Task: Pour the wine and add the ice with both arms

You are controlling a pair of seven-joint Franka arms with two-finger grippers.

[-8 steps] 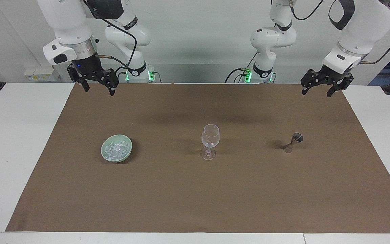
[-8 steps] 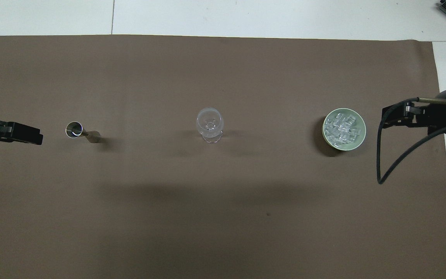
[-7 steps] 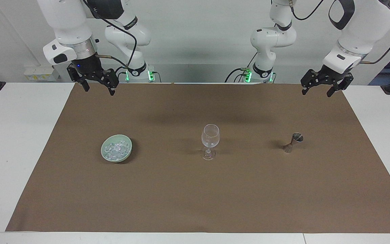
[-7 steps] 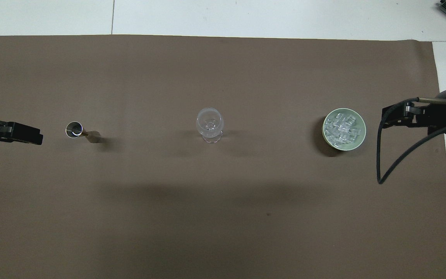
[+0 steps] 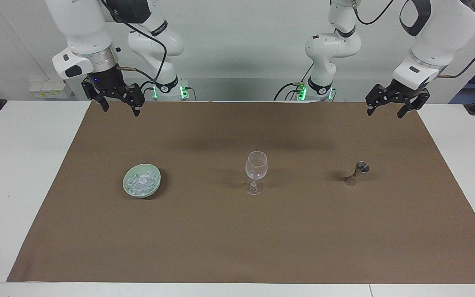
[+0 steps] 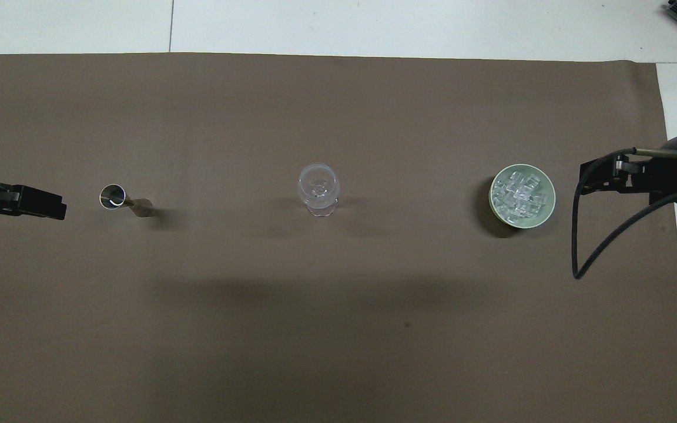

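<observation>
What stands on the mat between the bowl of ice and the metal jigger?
An upright wine glass, apart from both the bowl and jigger; both views show it.

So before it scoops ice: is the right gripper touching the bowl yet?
Apart. The facing view shows the right gripper raised by the mat's robot-side edge, with bare mat between it and the bowl.

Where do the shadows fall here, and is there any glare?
Facing view: the wine glass and the metal jigger throw soft shadows toward the right arm's end. Overhead view: the green bowl shades its inner side; the jigger's rim glints.
</observation>
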